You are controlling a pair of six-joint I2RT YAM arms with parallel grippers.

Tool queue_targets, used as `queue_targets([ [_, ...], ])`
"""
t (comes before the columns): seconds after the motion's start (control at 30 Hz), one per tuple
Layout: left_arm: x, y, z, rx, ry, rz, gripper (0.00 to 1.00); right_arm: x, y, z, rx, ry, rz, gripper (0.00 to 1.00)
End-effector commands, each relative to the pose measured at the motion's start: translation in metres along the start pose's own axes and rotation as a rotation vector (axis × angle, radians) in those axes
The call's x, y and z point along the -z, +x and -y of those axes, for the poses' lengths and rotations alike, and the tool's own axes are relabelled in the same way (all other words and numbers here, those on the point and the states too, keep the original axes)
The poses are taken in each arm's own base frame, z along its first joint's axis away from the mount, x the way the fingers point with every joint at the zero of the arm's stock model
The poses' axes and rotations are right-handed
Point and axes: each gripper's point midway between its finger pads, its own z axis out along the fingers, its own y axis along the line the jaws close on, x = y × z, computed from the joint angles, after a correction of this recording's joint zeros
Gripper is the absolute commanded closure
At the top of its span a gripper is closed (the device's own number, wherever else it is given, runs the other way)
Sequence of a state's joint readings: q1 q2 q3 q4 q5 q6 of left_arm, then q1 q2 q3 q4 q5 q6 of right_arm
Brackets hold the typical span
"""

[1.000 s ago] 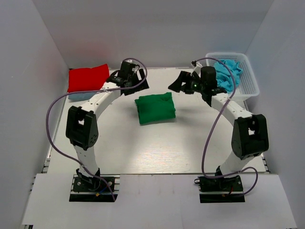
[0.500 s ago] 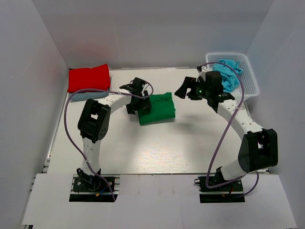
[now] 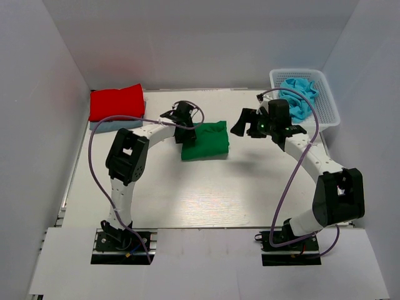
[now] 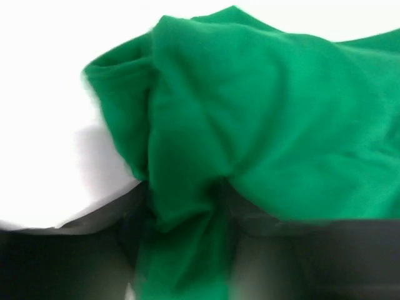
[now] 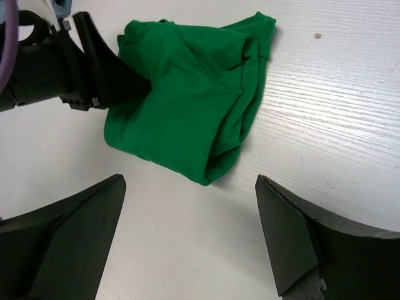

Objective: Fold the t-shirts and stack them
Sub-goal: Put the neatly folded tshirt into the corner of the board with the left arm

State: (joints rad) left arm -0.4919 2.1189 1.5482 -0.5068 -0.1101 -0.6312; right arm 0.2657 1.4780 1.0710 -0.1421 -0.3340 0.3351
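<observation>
A folded dark green t-shirt lies mid-table. My left gripper is at its left edge, and in the left wrist view its jaws are closing on a bunched fold of the green t-shirt. My right gripper hovers just right of the shirt, open and holding nothing. The right wrist view shows its gripper over bare table beside the green t-shirt. A bright red t-shirt sits folded on a pale blue one at the back left.
A white mesh basket at the back right holds crumpled turquoise t-shirts. White walls close in the left, back and right of the table. Purple cables loop off both arms.
My left gripper came down to the green t-shirt's left edge and began closing on it. My right arm swung lower and closer to the shirt's right side, jaws still open.
</observation>
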Motion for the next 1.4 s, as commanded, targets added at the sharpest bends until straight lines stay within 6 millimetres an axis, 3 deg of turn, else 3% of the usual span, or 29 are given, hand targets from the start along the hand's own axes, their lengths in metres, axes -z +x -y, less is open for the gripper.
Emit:
queue_targets([
  [0.0, -0.040, 0.044, -0.003, -0.052, -0.001, -0.113, 0.56, 0.005, -0.001, 0.006, 0.028, 0.032, 0.009, 0.10],
  [0.07, -0.041, 0.047, -0.006, -0.082, -0.010, -0.129, 0.73, 0.010, -0.005, 0.008, 0.033, 0.050, 0.038, 0.10],
  [0.1, -0.041, 0.047, -0.006, -0.082, -0.011, -0.129, 0.97, 0.011, -0.005, 0.010, 0.036, 0.055, 0.043, 0.10],
  [0.13, -0.036, 0.035, -0.007, -0.101, -0.028, -0.087, 1.00, 0.015, -0.001, 0.012, 0.036, 0.070, 0.048, 0.10],
  [0.2, -0.026, 0.021, -0.010, -0.128, -0.063, -0.055, 1.00, 0.020, -0.001, 0.013, 0.040, 0.080, 0.058, 0.10],
  [0.27, -0.006, -0.009, -0.005, -0.189, -0.078, 0.019, 1.00, 0.028, 0.005, 0.014, 0.042, 0.086, 0.064, 0.10],
  [0.3, 0.003, -0.014, -0.004, -0.216, -0.077, 0.021, 1.00, 0.032, 0.005, 0.011, 0.047, 0.081, 0.074, 0.10],
  [0.37, 0.029, -0.047, -0.003, -0.250, -0.057, 0.084, 1.00, 0.035, 0.024, 0.015, 0.027, 0.086, 0.050, 0.10],
  [0.4, 0.038, -0.055, -0.002, -0.268, -0.056, 0.107, 1.00, 0.043, 0.024, 0.009, 0.031, 0.070, 0.068, 0.10],
  [0.43, 0.048, -0.067, -0.005, -0.289, -0.059, 0.137, 1.00, 0.043, 0.045, 0.016, 0.009, 0.081, 0.030, 0.10],
  [0.5, 0.075, -0.093, -0.003, -0.358, -0.053, 0.211, 1.00, 0.055, 0.047, 0.013, 0.012, 0.081, 0.064, 0.10],
  [0.57, 0.091, -0.111, 0.006, -0.409, -0.007, 0.247, 1.00, 0.059, 0.065, 0.021, -0.012, 0.110, 0.046, 0.10],
  [0.6, 0.102, -0.122, 0.003, -0.447, -0.001, 0.265, 1.00, 0.070, 0.064, 0.016, -0.005, 0.108, 0.071, 0.10],
  [0.63, 0.107, -0.121, 0.007, -0.476, 0.020, 0.250, 1.00, 0.070, 0.073, 0.019, -0.010, 0.116, 0.058, 0.10],
  [0.67, 0.119, -0.137, 0.006, -0.476, 0.020, 0.283, 1.00, 0.074, 0.077, 0.023, -0.010, 0.132, 0.066, 0.10],
  [0.73, 0.135, -0.158, -0.001, -0.500, 0.006, 0.319, 1.00, 0.079, 0.086, 0.029, -0.015, 0.167, 0.050, 0.10],
  [0.83, 0.145, -0.178, -0.016, -0.521, -0.013, 0.342, 1.00, 0.085, 0.099, 0.036, -0.032, 0.213, -0.007, 0.10],
  [0.93, 0.160, -0.203, -0.030, -0.530, -0.028, 0.394, 1.00, 0.087, 0.100, 0.034, -0.044, 0.214, -0.020, 0.10],
  [1.03, 0.180, -0.232, -0.051, -0.520, -0.073, 0.460, 1.00, 0.088, 0.091, 0.028, -0.051, 0.198, -0.004, 0.10],
  [1.17, 0.191, -0.264, -0.080, -0.498, -0.116, 0.515, 1.00, 0.085, 0.083, 0.017, -0.067, 0.154, -0.016, 0.10],
  [1.37, 0.191, -0.297, -0.126, -0.441, -0.168, 0.557, 1.00, 0.078, 0.067, 0.003, -0.083, 0.105, -0.045, 0.10],
])
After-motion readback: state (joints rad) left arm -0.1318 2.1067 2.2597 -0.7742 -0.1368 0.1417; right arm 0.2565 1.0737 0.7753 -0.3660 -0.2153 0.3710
